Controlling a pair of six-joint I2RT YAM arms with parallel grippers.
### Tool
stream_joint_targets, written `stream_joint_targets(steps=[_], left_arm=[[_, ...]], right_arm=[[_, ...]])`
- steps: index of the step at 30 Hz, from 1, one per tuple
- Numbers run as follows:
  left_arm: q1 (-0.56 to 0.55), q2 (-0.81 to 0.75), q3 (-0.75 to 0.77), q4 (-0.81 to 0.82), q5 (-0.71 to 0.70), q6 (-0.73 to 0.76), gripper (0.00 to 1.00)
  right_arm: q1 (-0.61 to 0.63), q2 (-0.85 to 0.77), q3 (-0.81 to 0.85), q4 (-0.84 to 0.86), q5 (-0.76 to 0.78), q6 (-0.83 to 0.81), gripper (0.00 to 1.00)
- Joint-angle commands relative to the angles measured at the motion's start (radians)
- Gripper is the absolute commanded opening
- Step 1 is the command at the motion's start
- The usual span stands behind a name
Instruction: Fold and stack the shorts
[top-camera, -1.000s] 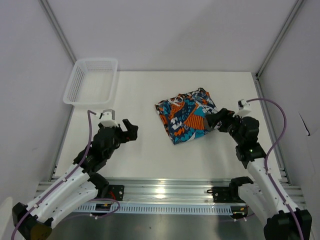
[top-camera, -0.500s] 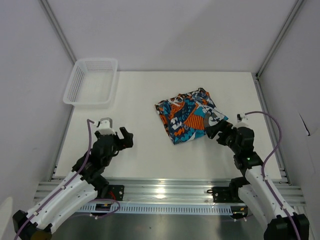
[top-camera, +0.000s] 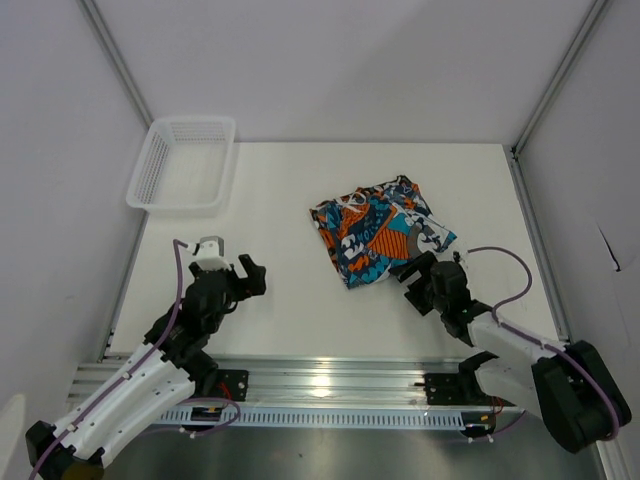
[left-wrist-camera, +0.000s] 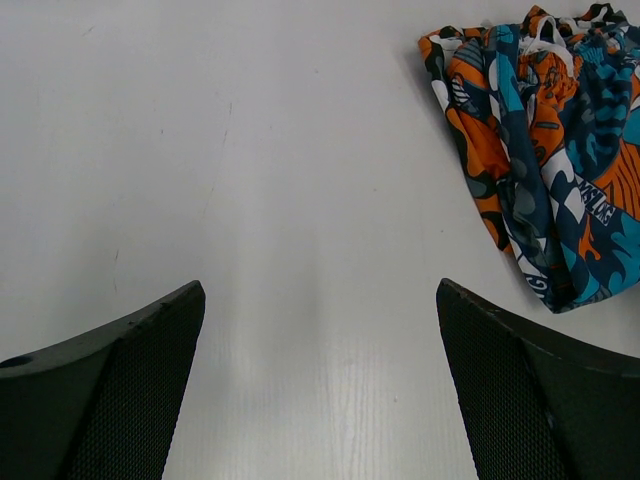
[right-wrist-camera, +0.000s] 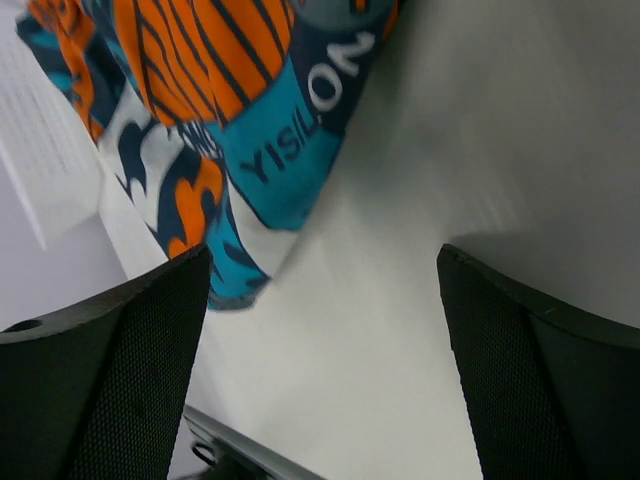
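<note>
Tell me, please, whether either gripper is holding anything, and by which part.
Nothing is held: the left gripper and the right gripper both stand open, the right one near the cartoon-print shorts.

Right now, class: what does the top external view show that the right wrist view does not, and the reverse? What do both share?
Only the top external view shows the white mesh basket at the far left, the open left gripper and the whole bundle of shorts. Only the right wrist view shows the dark lettering on a teal patch of fabric. Both show the shorts' print, the white table and the open right gripper.
</note>
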Motion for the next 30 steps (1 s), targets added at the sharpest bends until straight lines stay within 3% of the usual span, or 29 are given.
stream_joint_targets(steps=[1, 6, 11, 20, 23, 24, 29, 30], left_arm=[[0.0, 0.001, -0.002, 0.024, -0.019, 0.015, 0.99], [0.0, -0.004, 0.0, 0.021, -0.02, 0.015, 0.99], [0.0, -0.005, 0.0, 0.021, -0.02, 0.015, 0.99], [0.0, -0.008, 0.0, 0.018, -0.02, 0.015, 0.99], [0.0, -0.008, 0.0, 0.018, -0.02, 0.015, 0.99], [0.0, -0.008, 0.001, 0.018, -0.019, 0.017, 0.99], [0.0, -0.005, 0.0, 0.019, -0.017, 0.017, 0.99], [0.0, -0.005, 0.001, 0.021, -0.017, 0.017, 0.99]], right_arm=[[-0.019, 0.113, 0.028, 0.139, 0.086, 0.14, 0.93], [-0.055, 0.263, 0.032, 0.311, 0.06, 0.198, 0.89], [-0.055, 0.388, 0.083, 0.354, 0.069, 0.261, 0.86], [-0.057, 0.454, 0.109, 0.398, 0.209, 0.318, 0.79], [-0.072, 0.477, 0.112, 0.451, 0.218, 0.327, 0.67], [-0.077, 0.495, 0.113, 0.461, 0.216, 0.329, 0.57], [-0.109, 0.554, 0.101, 0.583, 0.19, 0.34, 0.27], [-0.124, 0.561, 0.097, 0.601, 0.186, 0.34, 0.16]])
